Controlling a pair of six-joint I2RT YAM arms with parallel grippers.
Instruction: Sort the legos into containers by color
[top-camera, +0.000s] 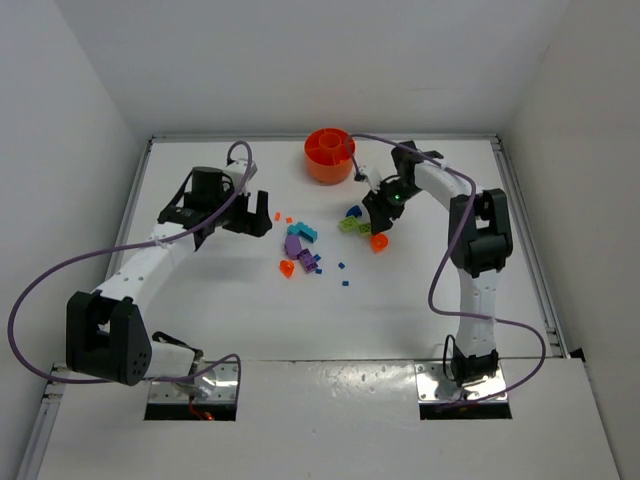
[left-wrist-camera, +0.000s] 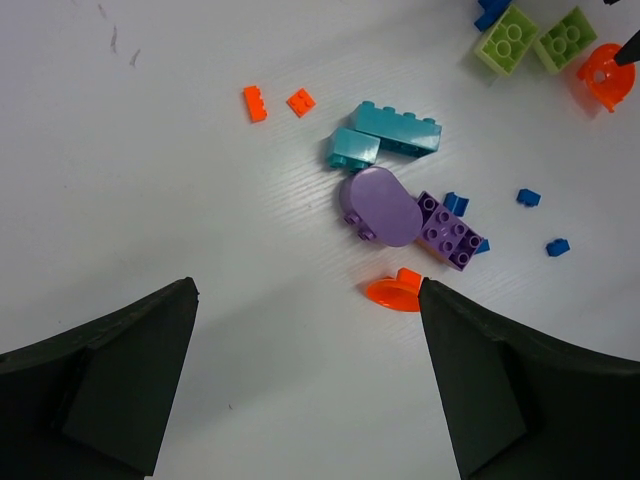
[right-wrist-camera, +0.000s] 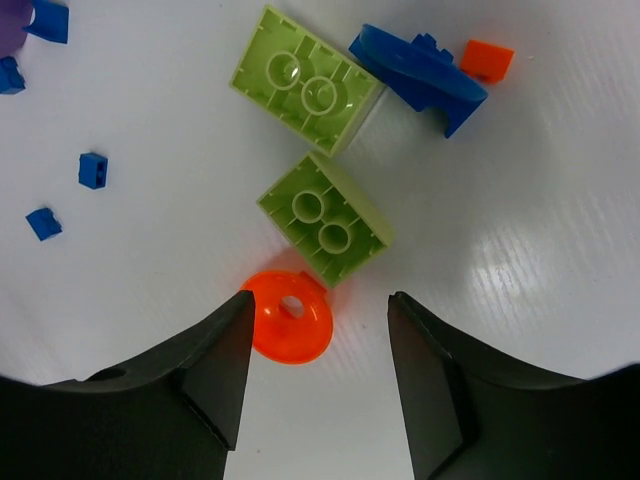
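Right gripper (right-wrist-camera: 320, 318): low over the table (top-camera: 200, 320), jaws spread wide, nothing grasped. An orange round piece (right-wrist-camera: 290, 320) lies against the inner face of one finger (right-wrist-camera: 200, 380). The near corner of a lime brick (right-wrist-camera: 325, 220) reaches toward the gap between the tips. A second lime brick (right-wrist-camera: 305, 82) lies just beyond it, the two almost corner to corner. A blue piece (right-wrist-camera: 415, 75) lies tilted beside the second brick, with a small orange square (right-wrist-camera: 487, 60) just past its end. Tiny blue squares (right-wrist-camera: 93, 170) lie loose to the side. This cluster sits a little right of the table's centre, toward the far edge.

Left gripper (left-wrist-camera: 305, 300): released, jaws wide apart and empty, held above the table left of centre. An orange rounded bit (left-wrist-camera: 397, 290) lies just beside one fingertip. Past it, a purple rounded piece (left-wrist-camera: 380, 207) touches a purple studded brick (left-wrist-camera: 450, 232). Two cyan bricks (left-wrist-camera: 395, 128) touch each other just beyond the purple ones. Two small orange pieces (left-wrist-camera: 255, 103) lie apart on the left-edge side.

The orange dish (top-camera: 322, 172) stands upright at the middle of the far edge, near the right gripper's cluster. It looks empty
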